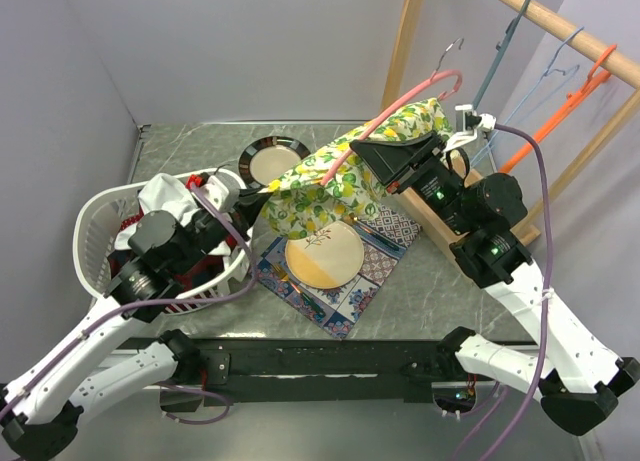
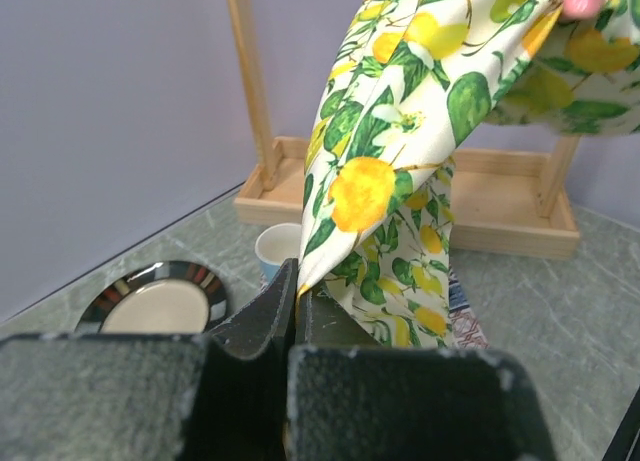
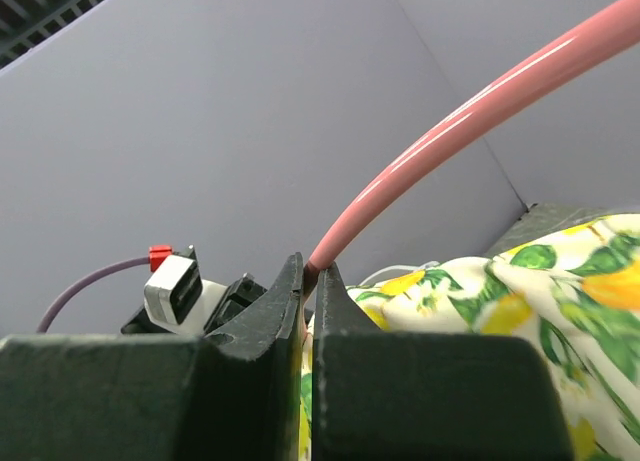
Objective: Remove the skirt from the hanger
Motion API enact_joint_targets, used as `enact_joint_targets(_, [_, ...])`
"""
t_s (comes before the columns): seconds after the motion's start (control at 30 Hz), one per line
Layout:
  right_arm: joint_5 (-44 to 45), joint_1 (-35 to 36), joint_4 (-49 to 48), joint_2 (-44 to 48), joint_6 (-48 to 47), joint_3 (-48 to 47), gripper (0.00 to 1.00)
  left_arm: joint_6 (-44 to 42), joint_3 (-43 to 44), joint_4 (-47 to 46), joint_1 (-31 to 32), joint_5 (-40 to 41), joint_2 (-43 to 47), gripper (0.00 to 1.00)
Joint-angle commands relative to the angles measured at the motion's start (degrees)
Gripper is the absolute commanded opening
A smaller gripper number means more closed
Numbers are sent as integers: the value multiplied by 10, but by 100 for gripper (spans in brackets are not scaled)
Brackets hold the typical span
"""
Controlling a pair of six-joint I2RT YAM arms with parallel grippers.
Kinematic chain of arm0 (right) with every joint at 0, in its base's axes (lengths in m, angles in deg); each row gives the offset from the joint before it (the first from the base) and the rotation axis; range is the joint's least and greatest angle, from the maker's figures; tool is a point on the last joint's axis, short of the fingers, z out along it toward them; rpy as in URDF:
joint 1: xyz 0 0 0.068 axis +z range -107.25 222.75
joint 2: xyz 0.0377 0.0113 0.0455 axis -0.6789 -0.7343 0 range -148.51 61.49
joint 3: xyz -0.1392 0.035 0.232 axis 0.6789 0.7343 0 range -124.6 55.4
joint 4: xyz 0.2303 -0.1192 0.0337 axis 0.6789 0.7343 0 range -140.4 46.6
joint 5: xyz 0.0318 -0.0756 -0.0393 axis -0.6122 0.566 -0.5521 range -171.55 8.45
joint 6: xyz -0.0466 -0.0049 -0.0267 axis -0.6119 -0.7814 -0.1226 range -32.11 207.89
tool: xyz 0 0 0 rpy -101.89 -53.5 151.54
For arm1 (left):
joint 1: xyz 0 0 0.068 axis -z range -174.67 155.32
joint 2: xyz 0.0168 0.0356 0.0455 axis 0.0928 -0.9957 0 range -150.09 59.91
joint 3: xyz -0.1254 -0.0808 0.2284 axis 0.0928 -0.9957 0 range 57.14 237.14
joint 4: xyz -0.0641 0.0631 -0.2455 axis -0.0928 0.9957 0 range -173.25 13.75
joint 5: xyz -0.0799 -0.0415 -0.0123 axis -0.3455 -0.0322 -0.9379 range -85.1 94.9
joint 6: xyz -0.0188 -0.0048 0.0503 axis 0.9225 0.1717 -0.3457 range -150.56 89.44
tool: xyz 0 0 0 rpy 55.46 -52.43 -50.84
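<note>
Skirt (image 1: 330, 186) front and centre, folks: a white one printed with lemons and green leaves, draped over the pink hanger (image 1: 400, 106) and held up off the surface (image 1: 420, 281), slung between the two arms. Over on the right, the right jaws are pressed together on the hanger's pink bar, and the wrist view shows the rod running straight out from between the fingers. On the left, the left jaws are clamped on the skirt's lower edge; the fabric rises up and away from that pinch, pulled into a taut fold.

Underneath the hanging cloth sits a cream and orange plate (image 1: 323, 256), resting on a patterned mat (image 1: 345, 306). Farther back, a dark-rimmed plate (image 1: 273, 164) lies flat on the surface, and the left wrist view catches a small pale cup (image 2: 275, 249) just beside it. At the far left, a white laundry basket (image 1: 90, 231) holds a jumble of clothes, with the left arm reaching across it.

Up the right side stands a wooden rack (image 1: 560, 26), its tray-like base (image 2: 500, 201) on the surface behind the skirt. Three hangers hang from the rail: grey (image 1: 500, 56), pale blue (image 1: 540, 91) and orange (image 1: 560, 111).
</note>
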Motion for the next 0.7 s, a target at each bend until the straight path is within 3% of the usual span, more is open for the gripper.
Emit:
enact_joint_targets(0.0, [84,-16,-106,16,-67,-72,0,-45,14,84,-9,148,50,1])
enact_joint_targets(0.2, [79,-16,-104,17,-64,-78,0,-67,47,113,-8,276,70,1])
enact_joint_targets(0.37, [75,-15,-94,24,-66,-77,0,-90,93,117,-8,428,65,1])
enact_joint_targets(0.67, [84,-16,-76,28,-77,-69,0,-169,191,92,-9,568,44,1])
